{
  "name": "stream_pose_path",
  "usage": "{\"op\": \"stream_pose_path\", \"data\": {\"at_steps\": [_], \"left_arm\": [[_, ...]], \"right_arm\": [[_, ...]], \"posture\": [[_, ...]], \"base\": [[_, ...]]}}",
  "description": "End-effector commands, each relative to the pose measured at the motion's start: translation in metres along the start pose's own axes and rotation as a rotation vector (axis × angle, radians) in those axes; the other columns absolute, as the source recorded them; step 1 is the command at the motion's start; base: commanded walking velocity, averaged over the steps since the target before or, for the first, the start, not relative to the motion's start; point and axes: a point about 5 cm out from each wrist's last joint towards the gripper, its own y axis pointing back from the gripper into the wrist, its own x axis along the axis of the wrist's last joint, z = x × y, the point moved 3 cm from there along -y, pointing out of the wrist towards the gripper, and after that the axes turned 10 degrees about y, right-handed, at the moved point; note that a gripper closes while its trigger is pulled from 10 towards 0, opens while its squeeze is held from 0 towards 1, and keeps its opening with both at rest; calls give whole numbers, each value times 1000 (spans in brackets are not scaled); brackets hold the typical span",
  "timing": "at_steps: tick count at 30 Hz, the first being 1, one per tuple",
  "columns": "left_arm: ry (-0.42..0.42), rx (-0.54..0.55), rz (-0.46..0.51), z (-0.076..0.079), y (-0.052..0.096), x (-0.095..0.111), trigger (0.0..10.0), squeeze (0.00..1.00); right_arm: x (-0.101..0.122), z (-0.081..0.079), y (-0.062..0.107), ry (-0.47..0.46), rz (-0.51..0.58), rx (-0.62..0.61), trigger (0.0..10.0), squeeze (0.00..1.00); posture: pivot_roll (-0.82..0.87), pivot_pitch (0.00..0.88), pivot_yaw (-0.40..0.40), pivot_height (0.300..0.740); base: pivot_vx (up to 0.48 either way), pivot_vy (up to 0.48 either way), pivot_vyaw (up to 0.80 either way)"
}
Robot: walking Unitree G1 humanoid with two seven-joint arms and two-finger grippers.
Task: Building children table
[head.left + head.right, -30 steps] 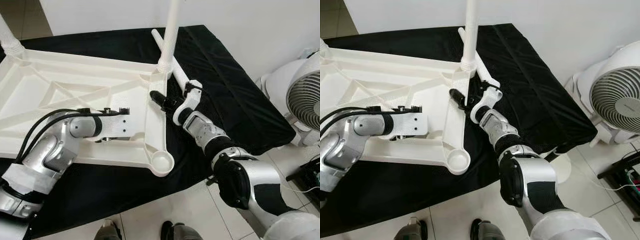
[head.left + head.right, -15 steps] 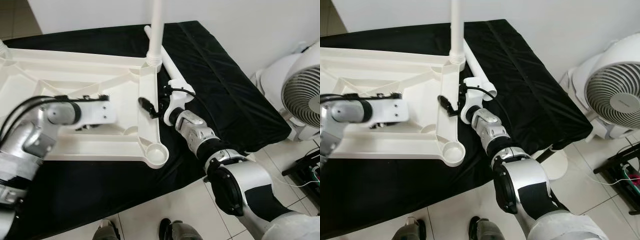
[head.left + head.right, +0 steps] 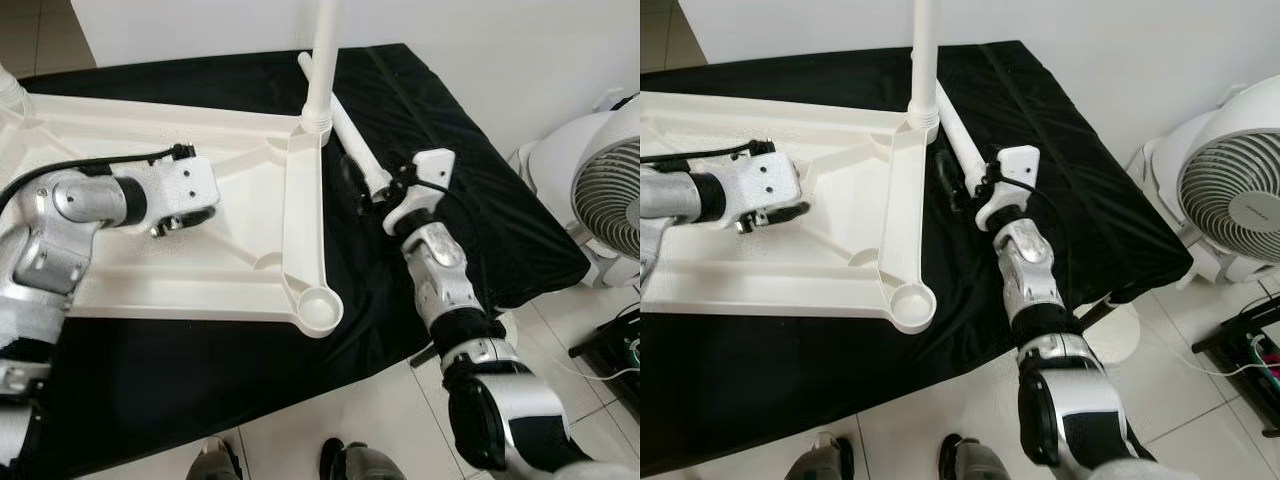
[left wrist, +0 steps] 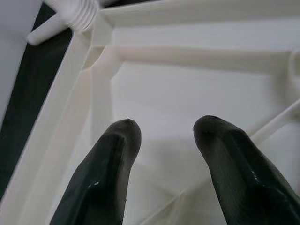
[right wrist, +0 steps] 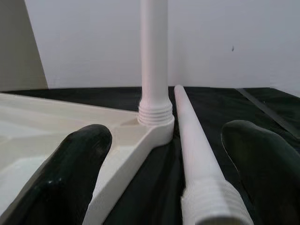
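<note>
Beside the upturned tabletop (image 3: 120,270), the released right hand (image 5: 161,187) straddles a loose leg (image 5: 197,164); no writing legible.

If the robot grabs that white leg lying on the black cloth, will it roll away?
Probably a little: the loose leg is a smooth round tube. It looks stiff and likely light, being hollow-looking plastic. The right tool, open around it, may slip on the smooth surface.

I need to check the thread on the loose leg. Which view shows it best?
The right wrist view: the loose leg lies between the open right claw fingers, threaded end nearest. The eye views show its whole length on the black cloth.
</note>
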Motion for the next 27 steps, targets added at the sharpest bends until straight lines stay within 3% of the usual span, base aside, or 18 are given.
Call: {"op": "stream_pose_path", "data": {"at_steps": [1, 2, 3, 5, 6, 13, 15, 21, 27], "left_arm": [[54, -12, 48, 6, 0, 3, 10000, 0], [156, 10, 127, 14, -5, 6, 10000, 0], [156, 10, 127, 14, -5, 6, 10000, 0], [314, 70, 247, 21, -15, 11, 10000, 0], [342, 80, 279, 25, -19, 14, 10000, 0], [337, 79, 298, 36, -33, 15, 10000, 0], [343, 90, 303, 41, -42, 17, 10000, 0], [330, 163, 339, 46, -47, 28, 10000, 0], [444, 241, 390, 46, -48, 36, 10000, 0]], "right_arm": [[-2, 6, 8, 37, -9, -36, 10000, 0], [-4, 14, 21, 79, -23, -80, 10000, 0], [-4, 14, 21, 79, -23, -80, 10000, 0], [-6, 33, 37, 143, -65, -192, 10000, 0], [-6, 41, 38, 159, -83, -234, 10000, 0], [-7, 56, 27, 183, -134, -309, 10000, 0], [-13, 62, 22, 127, -179, -363, 10000, 0], [-26, 53, 19, 56, -223, -333, 10000, 0], [-32, 43, 18, 28, -237, -295, 10000, 0]], "posture": [[111, 120, -64, 740], [103, 116, -62, 740], [103, 116, -62, 740], [86, 117, -67, 740], [83, 117, -68, 740], [62, 125, -80, 740], [43, 133, -79, 740], [64, 139, -74, 740], [80, 135, -63, 740]], "base": [[0, 0, 0], [0, 0, 0], [0, 0, 0], [0, 0, 0], [0, 0, 0], [0, 0, 0], [0, 0, 0], [0, 0, 0], [0, 0, 0]]}}
